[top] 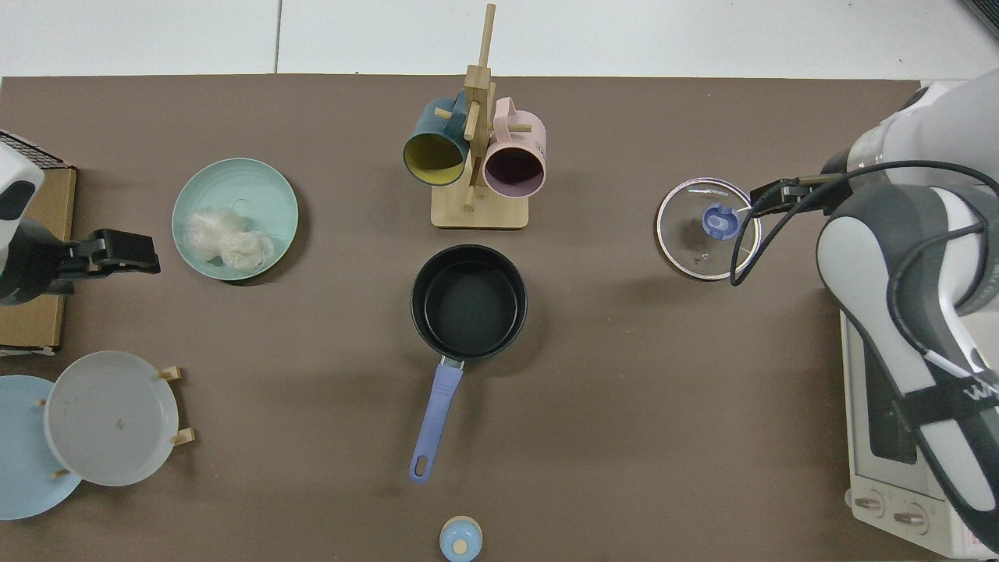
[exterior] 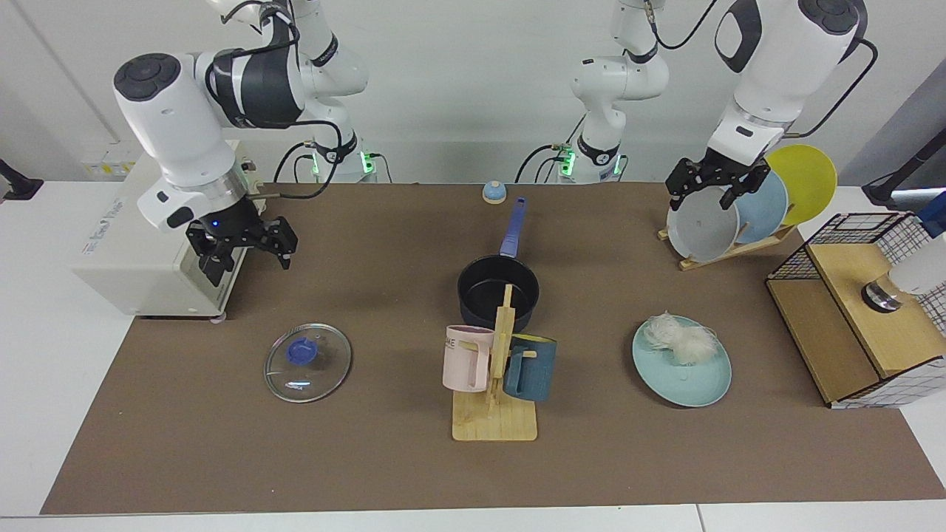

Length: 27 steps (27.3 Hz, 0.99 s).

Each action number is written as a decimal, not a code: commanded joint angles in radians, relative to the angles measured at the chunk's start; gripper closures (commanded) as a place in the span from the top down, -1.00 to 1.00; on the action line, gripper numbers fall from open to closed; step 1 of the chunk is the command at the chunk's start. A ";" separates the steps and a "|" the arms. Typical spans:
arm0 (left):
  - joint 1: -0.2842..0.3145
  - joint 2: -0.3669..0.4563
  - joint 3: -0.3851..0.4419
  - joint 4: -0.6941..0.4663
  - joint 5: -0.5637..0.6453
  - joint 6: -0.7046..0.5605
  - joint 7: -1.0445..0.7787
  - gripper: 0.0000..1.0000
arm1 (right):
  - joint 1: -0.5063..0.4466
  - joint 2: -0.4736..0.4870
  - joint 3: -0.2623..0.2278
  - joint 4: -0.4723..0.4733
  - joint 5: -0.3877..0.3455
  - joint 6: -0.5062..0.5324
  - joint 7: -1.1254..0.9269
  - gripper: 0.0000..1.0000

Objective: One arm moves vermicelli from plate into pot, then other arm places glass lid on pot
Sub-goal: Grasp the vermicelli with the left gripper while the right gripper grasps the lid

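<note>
Right gripper (exterior: 244, 250): It hangs in the air in front of the toaster oven (exterior: 159, 236), up above the table. Its two black fingers are spread apart and hold nothing.

Left gripper (exterior: 711, 189): It hangs by the plate rack (exterior: 728, 250), close to the grey plate (exterior: 702, 225). Its fingers are spread too, with nothing between them. From above, it sits just beside the teal plate's edge.

Glass lid (exterior: 307, 362): It lies flat on the brown mat (exterior: 222, 458), blue knob up, near the right gripper but lower down. No gripper touches it.

Vermicelli (exterior: 680, 340): The small white clump sits on the teal plate (exterior: 691, 384), toward the back side of it.

Pot (exterior: 497, 290): It stands in the middle of the mat with its long blue handle pointing to the arms. It looks empty inside.

Mug stand (exterior: 495, 414): It is just in front of the pot, with a pink mug (exterior: 465, 358) and a dark blue mug (exterior: 531, 367) on it.

Step now: I think this is the very start. The noodles are not yet in the pot, and the lid is not on it.

Next move: The left gripper needs to come down over the noodles and pinch them softly, since the thin threads can slip or trail. Then it must lift them across to the pot. The lid should wait until the noodles are in.
</note>
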 commanded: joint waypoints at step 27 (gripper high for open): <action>0.029 0.471 -0.012 -0.029 -0.004 0.481 -0.951 1.00 | 0.032 0.275 0.002 -0.003 -0.030 0.263 -0.010 1.00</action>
